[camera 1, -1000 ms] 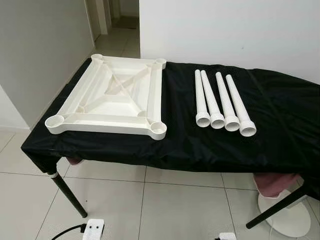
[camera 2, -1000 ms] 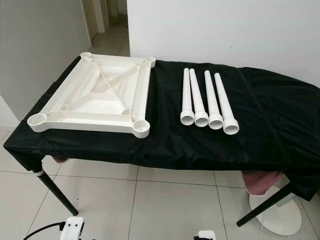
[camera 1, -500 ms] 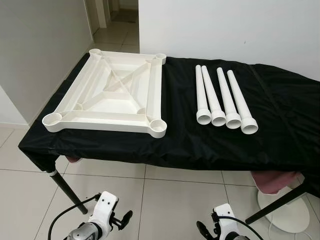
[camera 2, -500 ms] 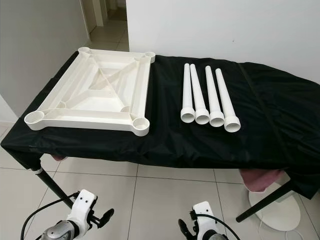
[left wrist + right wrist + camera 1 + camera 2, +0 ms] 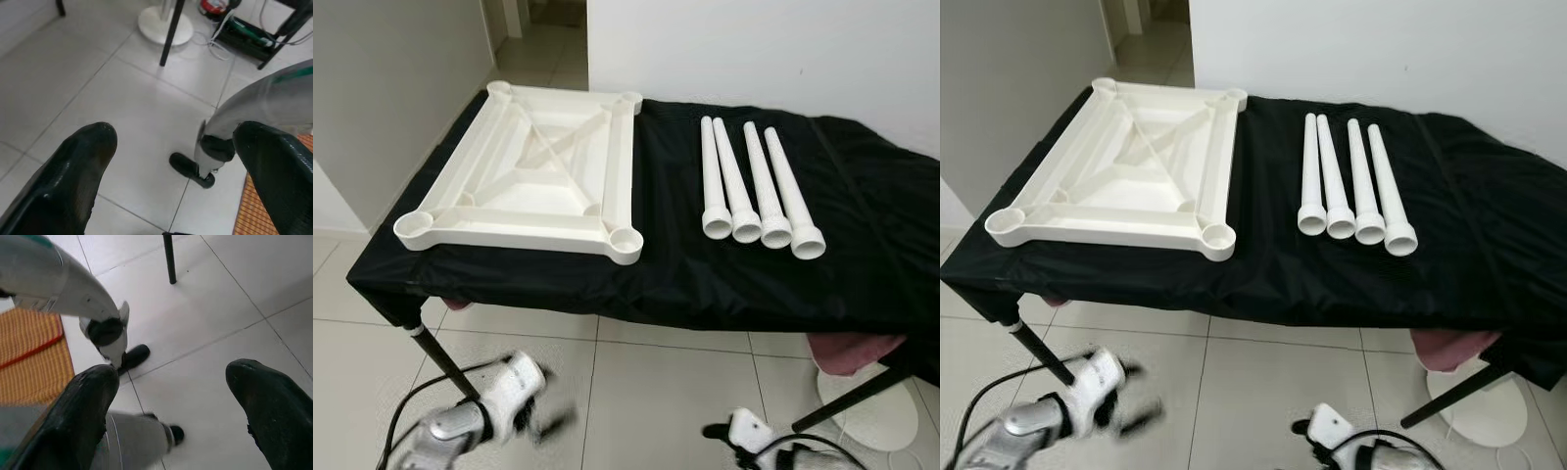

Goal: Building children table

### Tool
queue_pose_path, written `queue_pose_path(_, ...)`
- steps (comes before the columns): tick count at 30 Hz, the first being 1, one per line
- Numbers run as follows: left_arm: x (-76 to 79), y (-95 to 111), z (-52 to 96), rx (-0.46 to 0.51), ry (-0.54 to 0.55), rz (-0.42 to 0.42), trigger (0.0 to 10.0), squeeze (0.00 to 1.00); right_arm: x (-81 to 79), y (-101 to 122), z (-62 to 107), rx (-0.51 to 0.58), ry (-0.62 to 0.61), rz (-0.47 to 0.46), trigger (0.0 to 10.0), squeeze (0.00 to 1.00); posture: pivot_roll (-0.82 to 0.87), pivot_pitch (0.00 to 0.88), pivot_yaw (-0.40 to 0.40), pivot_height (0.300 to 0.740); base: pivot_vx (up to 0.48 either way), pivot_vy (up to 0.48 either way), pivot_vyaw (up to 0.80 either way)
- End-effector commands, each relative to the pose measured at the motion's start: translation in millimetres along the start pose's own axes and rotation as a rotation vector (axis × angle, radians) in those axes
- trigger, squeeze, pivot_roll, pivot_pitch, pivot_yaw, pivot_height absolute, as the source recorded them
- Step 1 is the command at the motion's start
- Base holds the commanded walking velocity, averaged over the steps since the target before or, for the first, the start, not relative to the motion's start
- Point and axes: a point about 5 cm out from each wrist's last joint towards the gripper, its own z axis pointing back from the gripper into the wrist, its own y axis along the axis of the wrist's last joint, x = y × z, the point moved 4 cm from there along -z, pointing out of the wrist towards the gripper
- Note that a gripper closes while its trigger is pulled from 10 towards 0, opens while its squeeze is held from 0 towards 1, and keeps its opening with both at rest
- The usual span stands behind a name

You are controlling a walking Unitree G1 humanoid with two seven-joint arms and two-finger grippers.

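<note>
Assembly has not begun, judging by how the parts lie. Nearest, below the tabletop edge, the left tool (image 5: 533, 416) and right tool (image 5: 720, 431) hang over the tiled floor (image 5: 646, 382), each with fingers spread wide and empty in its wrist view. On the black-draped tabletop (image 5: 656, 274), the white plastic rectangular table panel (image 5: 533, 181) lies underside up at left, its four corner sockets unfilled. Right of it, four white plastic tube legs (image 5: 759, 191) lie side by side, touching, flared ends near.
</note>
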Motion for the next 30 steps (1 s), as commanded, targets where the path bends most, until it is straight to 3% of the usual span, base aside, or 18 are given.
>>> queue_pose_path(1,-0.7,24,10.2,0.032,-0.059,-0.043,10.0,0.00,5.7,16,6.9,0.042,0.003,0.029,10.0,0.00,0.04,0.078,-0.006,0.740,0.000,0.000,0.00)
queue_pose_path(3,-8.1,43,17.0,0.068,-0.055,-0.070,10.0,0.00,16.2,33,15.4,0.086,-0.019,0.065,10.0,0.00,0.04,0.078,-0.009,0.740,0.000,0.000,0.00)
queue_pose_path(4,-8.1,43,17.0,0.068,-0.055,-0.070,10.0,0.00,16.2,33,15.4,0.086,-0.019,0.065,10.0,0.00,0.04,0.078,-0.009,0.740,0.000,0.000,0.00)
queue_pose_path(7,-24.0,83,25.8,0.177,-0.011,-0.111,10.0,0.00,30.5,66,28.8,0.174,-0.021,0.087,10.0,0.00,0.04,0.077,-0.010,0.740,0.000,0.000,0.00)
queue_pose_path(13,-35.0,110,34.3,0.265,0.041,-0.126,10.0,0.00,51.7,103,37.0,0.331,-0.103,0.110,10.0,0.00,0.05,0.072,-0.013,0.740,0.000,0.000,0.00)
queue_pose_path(15,-42.0,121,37.5,0.324,0.073,-0.100,10.0,0.00,70.5,124,40.0,0.449,-0.209,0.061,10.0,0.00,0.05,0.066,-0.014,0.740,0.000,0.000,0.00)
queue_pose_path(16,-47.6,131,37.6,0.386,0.115,-0.092,10.0,0.00,86.1,138,40.2,0.528,-0.319,0.033,10.0,0.00,0.05,0.059,-0.011,0.740,0.000,0.000,0.00)
queue_pose_path(19,-51.9,147,36.6,0.476,0.162,-0.020,10.0,0.00,109.4,160,41.4,0.658,-0.502,-0.063,10.0,0.00,0.05,0.055,-0.009,0.740,0.000,0.000,0.00)
queue_pose_path(25,-58.9,160,26.5,0.535,0.251,-0.005,10.0,0.00,117.1,177,37.7,0.736,-0.593,-0.124,10.0,0.00,0.04,0.046,-0.010,0.740,0.000,0.000,0.00)
queue_pose_path(28,-85.5,162,16.2,0.527,0.424,0.054,10.0,0.00,117.0,187,29.8,0.732,-0.621,-0.154,10.0,0.00,0.05,0.040,-0.018,0.740,0.000,0.000,0.00)
queue_pose_path(30,-90.5,162,14.4,0.518,0.454,0.073,10.0,0.00,117.3,188,27.9,0.724,-0.626,-0.160,10.0,0.00,0.05,0.040,-0.018,0.740,0.000,0.000,0.00)
